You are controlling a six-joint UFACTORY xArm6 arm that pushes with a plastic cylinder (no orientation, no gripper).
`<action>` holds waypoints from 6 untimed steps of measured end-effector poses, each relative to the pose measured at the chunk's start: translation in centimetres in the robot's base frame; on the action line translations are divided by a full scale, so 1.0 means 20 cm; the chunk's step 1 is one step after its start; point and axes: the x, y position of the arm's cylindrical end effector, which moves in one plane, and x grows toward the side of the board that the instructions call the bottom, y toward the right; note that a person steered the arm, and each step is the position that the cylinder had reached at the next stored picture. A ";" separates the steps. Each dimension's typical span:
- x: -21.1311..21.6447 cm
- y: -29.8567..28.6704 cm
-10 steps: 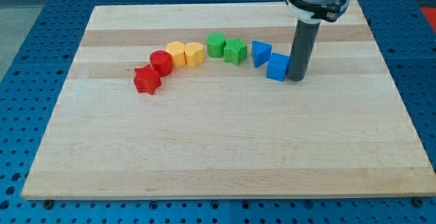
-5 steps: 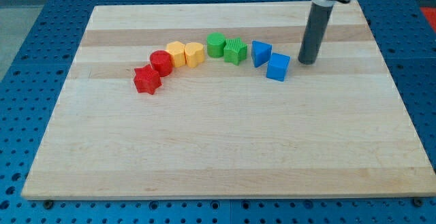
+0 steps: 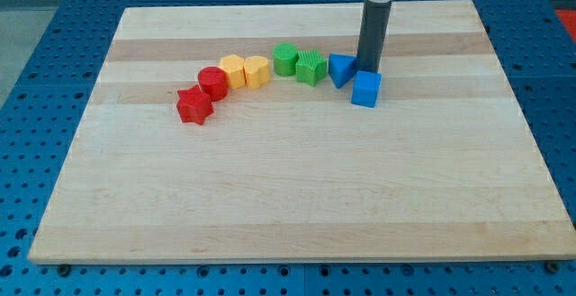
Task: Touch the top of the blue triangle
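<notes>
The blue triangle [image 3: 341, 69] lies right of centre in the upper half of the wooden board [image 3: 297, 197]. My tip [image 3: 368, 69] stands just right of the triangle's upper right side, close to it or touching it; I cannot tell which. The tip is also just above the blue cube [image 3: 365, 89], which sits below and right of the triangle. The rod rises straight up out of the view's top.
A curved row of blocks runs left from the triangle: a green ribbed block [image 3: 311, 67], a green cylinder [image 3: 285, 59], a yellow heart [image 3: 257, 71], a yellow hexagon [image 3: 234, 70], a red cylinder [image 3: 213, 83], a red star [image 3: 194, 105].
My tip has moved from right of the blue cube up and then left, to beside the blue triangle's upper right. The triangle has shifted slightly left; the other blocks have hardly moved.
</notes>
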 end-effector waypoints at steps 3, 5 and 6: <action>-0.37 0.11; -0.21 -0.01; -0.10 -0.02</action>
